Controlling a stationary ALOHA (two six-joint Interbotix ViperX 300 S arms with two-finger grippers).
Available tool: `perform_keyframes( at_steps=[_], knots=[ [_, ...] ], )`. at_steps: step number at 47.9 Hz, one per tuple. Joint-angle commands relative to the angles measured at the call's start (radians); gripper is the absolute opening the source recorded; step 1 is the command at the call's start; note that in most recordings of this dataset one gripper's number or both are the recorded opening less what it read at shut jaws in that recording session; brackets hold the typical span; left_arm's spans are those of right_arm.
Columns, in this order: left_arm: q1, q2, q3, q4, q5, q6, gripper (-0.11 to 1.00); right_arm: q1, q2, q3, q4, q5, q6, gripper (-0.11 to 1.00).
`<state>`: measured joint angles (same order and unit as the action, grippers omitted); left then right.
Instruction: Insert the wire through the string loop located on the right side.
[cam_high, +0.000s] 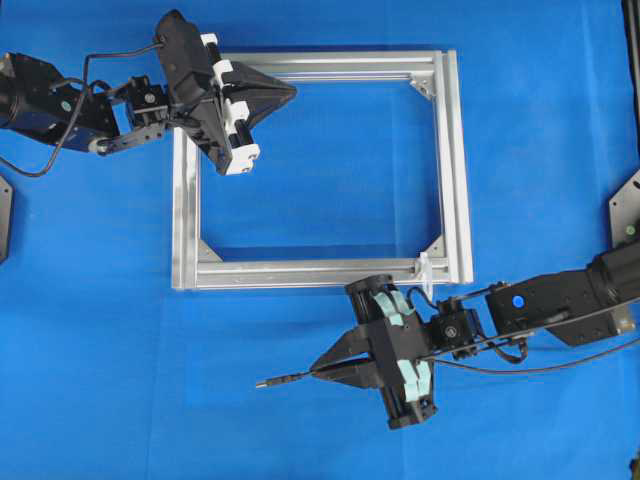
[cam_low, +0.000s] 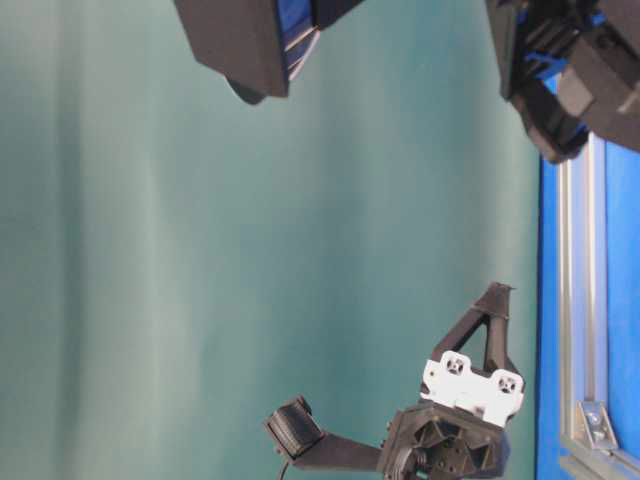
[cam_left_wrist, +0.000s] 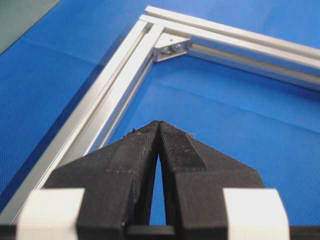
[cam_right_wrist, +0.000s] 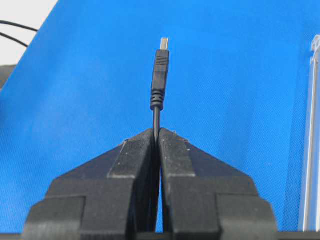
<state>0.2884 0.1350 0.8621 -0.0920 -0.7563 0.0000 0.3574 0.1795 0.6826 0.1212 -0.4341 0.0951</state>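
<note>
My right gripper (cam_high: 318, 369) is shut on the thin black wire (cam_high: 290, 378), below the frame's bottom bar. The wire's plug (cam_right_wrist: 160, 70) with its grey metal tip sticks out past the fingertips, pointing left in the overhead view. The tiny white string loop (cam_high: 424, 268) stands at the silver frame's bottom right corner, up and to the right of the plug. My left gripper (cam_high: 293, 92) is shut with nothing in it, hovering over the frame's top bar near its top left. In the left wrist view its tips (cam_left_wrist: 159, 124) meet above the blue cloth.
The square aluminium frame (cam_high: 458, 170) lies flat on the blue cloth, with triangular brackets in its corners (cam_left_wrist: 172, 46). Black arm cables trail at the lower right (cam_high: 540, 368) and upper left (cam_high: 110, 55). Black mounts sit at both side edges.
</note>
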Motion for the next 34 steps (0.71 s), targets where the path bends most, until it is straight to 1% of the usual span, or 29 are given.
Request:
perform_keyframes(
  at_steps=[1,7,15,20,34],
  knots=[
    [0.003,-0.029,-0.008,0.003,-0.005,-0.002,0.00,0.002,-0.035,-0.009,-0.002,0.000,0.000,-0.03],
    [0.003,-0.029,-0.008,0.003,-0.005,-0.002,0.00,0.008,-0.049,0.015,0.000,0.011,0.000,-0.03],
    [0.003,-0.029,-0.008,0.002,-0.005,-0.003,0.00,0.018,-0.110,0.087,0.003,0.057,0.003,-0.03],
    [0.003,-0.029,-0.009,0.002,-0.005,-0.005,0.00,0.025,-0.166,0.150,0.003,0.074,0.005,-0.03],
    [0.003,-0.029,-0.008,0.002,-0.005,-0.006,0.00,0.026,-0.364,0.367,0.006,0.075,0.006,-0.03]
  ],
)
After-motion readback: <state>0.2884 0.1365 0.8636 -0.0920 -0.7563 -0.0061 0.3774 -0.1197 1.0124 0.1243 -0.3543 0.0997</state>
